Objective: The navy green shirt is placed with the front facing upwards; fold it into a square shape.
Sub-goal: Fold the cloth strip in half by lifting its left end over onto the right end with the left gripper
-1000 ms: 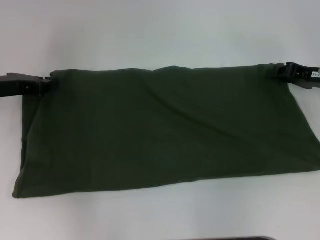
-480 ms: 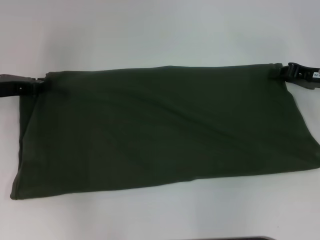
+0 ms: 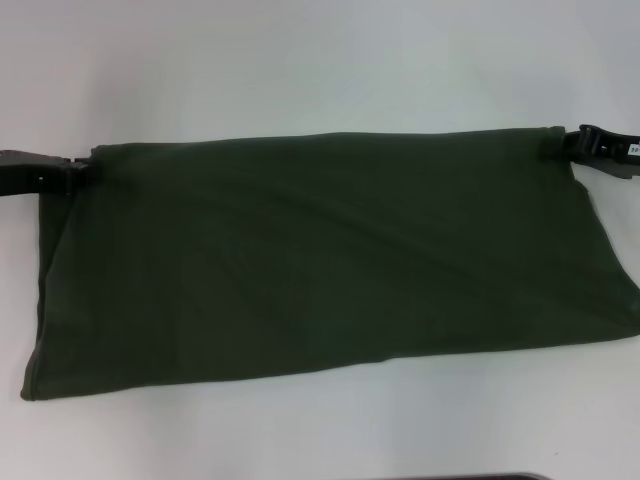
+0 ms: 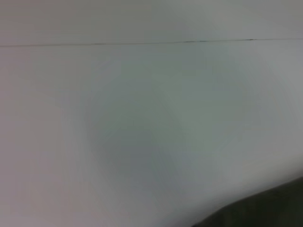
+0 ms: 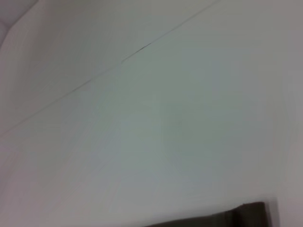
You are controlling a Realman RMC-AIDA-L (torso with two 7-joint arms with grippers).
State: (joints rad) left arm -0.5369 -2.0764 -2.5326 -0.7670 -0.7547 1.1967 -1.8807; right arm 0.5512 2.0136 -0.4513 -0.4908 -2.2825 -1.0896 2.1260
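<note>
The navy green shirt [image 3: 320, 255] lies folded into a wide band across the white table, plain green side up, no lettering showing. Its far edge is stretched taut between my two grippers. At the far left corner my left gripper [image 3: 85, 170] is shut on the cloth. The far right corner is pinched by my right gripper [image 3: 562, 146]. A dark strip of the shirt [image 4: 258, 213] shows in the left wrist view, and a thin strip of the shirt [image 5: 213, 218] in the right wrist view. Neither wrist view shows fingers.
The white table [image 3: 320, 60] extends beyond the shirt on the far side and along the near edge. A thin seam line [image 4: 142, 43] crosses the table. A dark edge [image 3: 480, 477] shows at the bottom of the head view.
Both grippers have pulled slightly apart and the far edge has straightened. The creases across the cloth have flattened out.
</note>
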